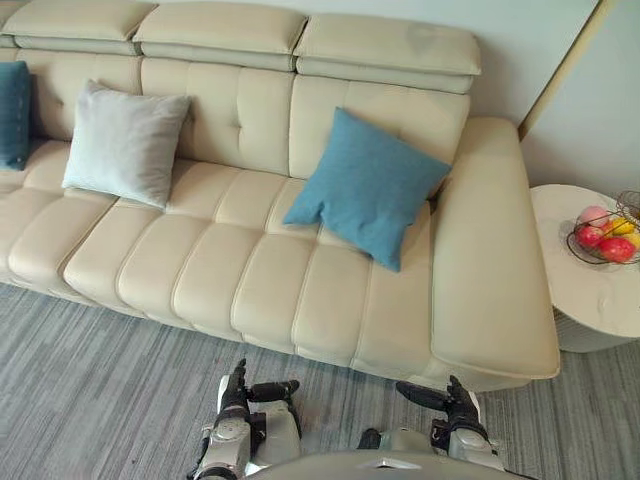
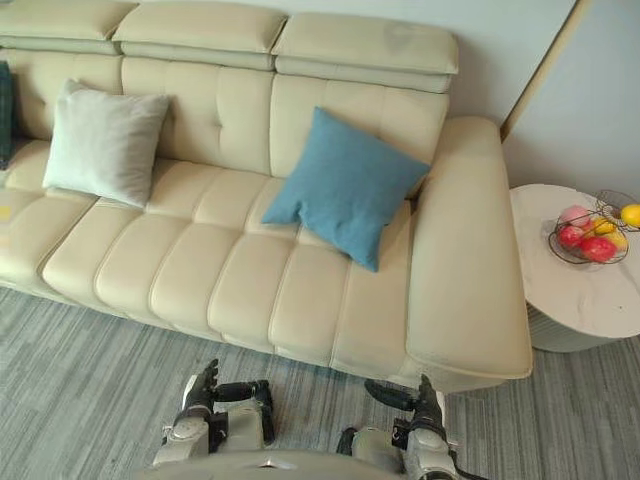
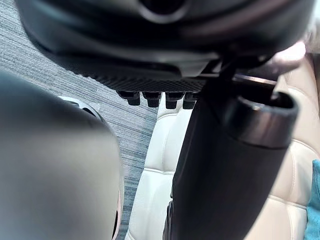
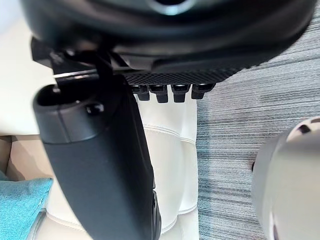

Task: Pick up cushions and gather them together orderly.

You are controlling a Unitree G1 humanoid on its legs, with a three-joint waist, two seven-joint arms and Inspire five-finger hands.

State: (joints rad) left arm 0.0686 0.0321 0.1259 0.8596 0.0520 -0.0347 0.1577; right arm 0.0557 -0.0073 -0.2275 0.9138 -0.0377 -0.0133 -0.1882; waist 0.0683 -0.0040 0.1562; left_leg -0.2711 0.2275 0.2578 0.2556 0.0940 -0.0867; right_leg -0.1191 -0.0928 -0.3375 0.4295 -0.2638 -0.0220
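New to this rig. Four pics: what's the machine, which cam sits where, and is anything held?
It is a two-legged humanoid robot with two arms, each ending in a dark fingered hand.

The two wide pictures come from a stereo camera on its head, looking down. The two close pictures come from cameras on its wrists, each looking along its own hand.

The robot faces a cream sofa. Three cushions lie on it: a grey cushion, a blue cushion leaning on the backrest, and a darker cushion at the far left edge. To the right, a round table carries a fruit basket.

The left hand and right hand hover over the carpet in front of the sofa. Their fingers are straight and they hold nothing.
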